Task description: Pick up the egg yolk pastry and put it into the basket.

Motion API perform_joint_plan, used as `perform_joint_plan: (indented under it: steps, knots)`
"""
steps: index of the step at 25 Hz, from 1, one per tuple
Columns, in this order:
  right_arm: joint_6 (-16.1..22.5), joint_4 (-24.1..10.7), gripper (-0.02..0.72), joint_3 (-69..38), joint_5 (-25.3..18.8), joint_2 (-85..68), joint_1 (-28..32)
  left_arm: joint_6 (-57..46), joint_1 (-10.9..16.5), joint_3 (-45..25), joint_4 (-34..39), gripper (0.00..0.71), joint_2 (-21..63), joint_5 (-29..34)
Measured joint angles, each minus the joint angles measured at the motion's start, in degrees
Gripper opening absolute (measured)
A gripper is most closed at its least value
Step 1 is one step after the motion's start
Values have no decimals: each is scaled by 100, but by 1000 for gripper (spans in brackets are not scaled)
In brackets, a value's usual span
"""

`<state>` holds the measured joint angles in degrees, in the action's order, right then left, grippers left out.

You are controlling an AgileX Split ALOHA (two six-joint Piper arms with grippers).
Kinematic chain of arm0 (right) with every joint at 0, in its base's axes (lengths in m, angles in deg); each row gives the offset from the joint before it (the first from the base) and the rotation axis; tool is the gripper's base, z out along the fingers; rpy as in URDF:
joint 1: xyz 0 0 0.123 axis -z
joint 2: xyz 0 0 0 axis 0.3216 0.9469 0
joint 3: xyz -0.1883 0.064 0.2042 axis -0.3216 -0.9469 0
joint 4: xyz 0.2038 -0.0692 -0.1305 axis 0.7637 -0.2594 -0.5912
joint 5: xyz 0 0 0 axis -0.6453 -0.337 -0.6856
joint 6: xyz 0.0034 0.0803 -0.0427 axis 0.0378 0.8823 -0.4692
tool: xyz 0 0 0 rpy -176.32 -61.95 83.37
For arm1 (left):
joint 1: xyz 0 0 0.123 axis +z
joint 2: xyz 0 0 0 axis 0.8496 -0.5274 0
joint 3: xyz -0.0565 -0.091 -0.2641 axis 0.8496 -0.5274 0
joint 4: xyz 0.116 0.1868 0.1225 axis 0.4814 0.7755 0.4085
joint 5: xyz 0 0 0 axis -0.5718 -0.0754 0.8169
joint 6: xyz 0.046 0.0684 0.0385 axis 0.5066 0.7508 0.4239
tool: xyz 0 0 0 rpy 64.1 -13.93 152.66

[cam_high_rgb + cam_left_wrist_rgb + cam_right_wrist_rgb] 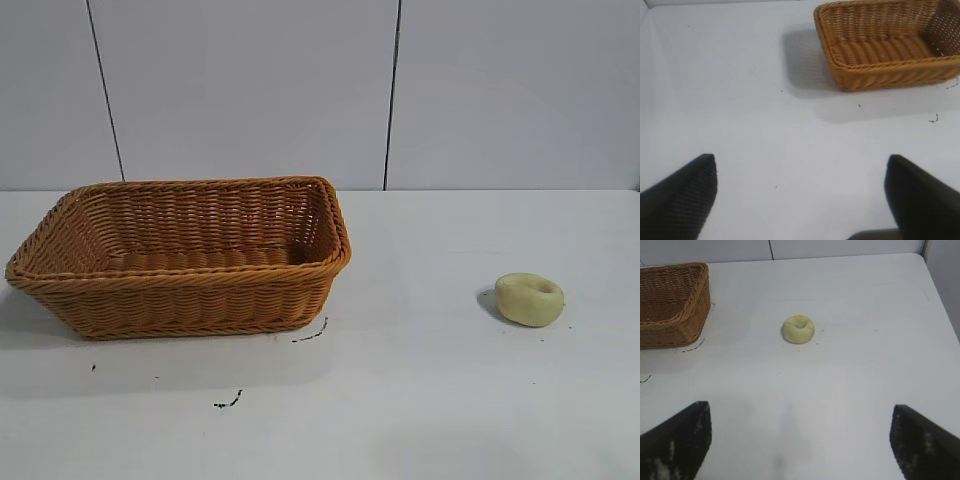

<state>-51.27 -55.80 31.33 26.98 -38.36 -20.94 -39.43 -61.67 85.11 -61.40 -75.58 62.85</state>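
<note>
Pastry (529,298) sits alone at right of centre in our exterior view, well apart from the basket (180,255) at left. Our right gripper (800,440), fingers spread wide and empty, faces it, nearer than the left gripper (800,195), also spread.

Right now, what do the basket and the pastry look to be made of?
The basket: woven wicker or rattan-like strands, orange-brown with a slight sheen; the weave rows and braided rim show plainly. The egg yolk pastry: pale yellow, matte, smooth and dimpled; it could be dough or a foam replica, the look leaves it open.
</note>
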Motion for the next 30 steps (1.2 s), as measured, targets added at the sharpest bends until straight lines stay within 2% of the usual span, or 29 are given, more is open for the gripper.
perform_joint_plan:
  steps: [16, 23, 30]
  knots:
    - [0, -16, 696, 13, -1, 282, 0, 0, 0, 0, 0, 693, 0, 0]
    - [0, -124, 696, 731, 170, 2464, 0, 0, 0, 0, 0, 693, 0, 0]
    - [0, -155, 696, 1904, 361, 5579, 0, 0, 0, 0, 0, 693, 0, 0]
